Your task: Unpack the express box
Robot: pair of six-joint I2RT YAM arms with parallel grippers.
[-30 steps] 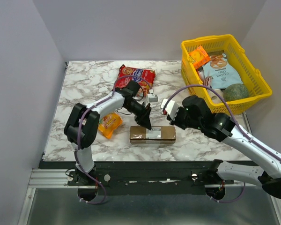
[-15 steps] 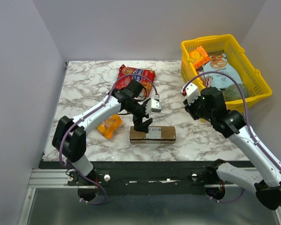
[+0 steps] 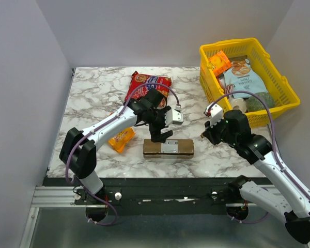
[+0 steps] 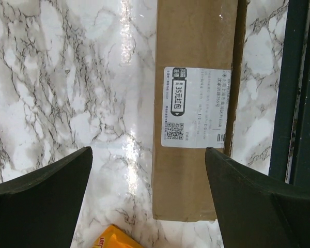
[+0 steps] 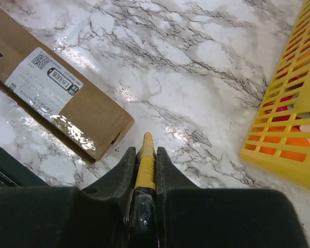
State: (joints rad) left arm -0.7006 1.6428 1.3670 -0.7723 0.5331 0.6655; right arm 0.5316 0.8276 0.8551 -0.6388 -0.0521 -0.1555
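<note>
The express box lay flat and closed near the front edge of the table, white label up.
The left pincer hung right over it, spread wide and holding nothing; off the box's right end the right pincer was clamped on a slim yellow tool. At the far right, well apart, a yellow basket held an orange packet, a pale blue snack bag and something green. A red snack bag lay behind the box and a small orange pack near its left end. The box's long axis ran left to right along the front edge.
</note>
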